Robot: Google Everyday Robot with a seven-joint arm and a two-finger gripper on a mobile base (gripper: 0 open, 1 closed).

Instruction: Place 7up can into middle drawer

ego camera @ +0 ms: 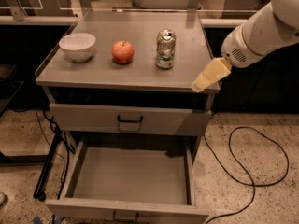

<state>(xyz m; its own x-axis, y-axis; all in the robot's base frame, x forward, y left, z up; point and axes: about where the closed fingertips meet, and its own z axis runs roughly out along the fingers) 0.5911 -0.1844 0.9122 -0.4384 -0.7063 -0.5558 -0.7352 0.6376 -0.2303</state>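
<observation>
The 7up can (pixel 165 49) stands upright on the grey cabinet top (pixel 140 76), right of centre. The middle drawer (pixel 131 176) is pulled open low in the view, and its flat grey tray holds nothing. My gripper (pixel 202 83) hangs from the white arm (pixel 261 29) at the cabinet top's front right corner. It is to the right of the can and nearer the front edge, apart from the can and holding nothing.
A red apple (pixel 123 52) and a white bowl (pixel 77 46) stand left of the can. A closed grey drawer front with a black handle (pixel 130 120) sits above the open drawer. A black cable (pixel 254 157) loops on the floor at the right.
</observation>
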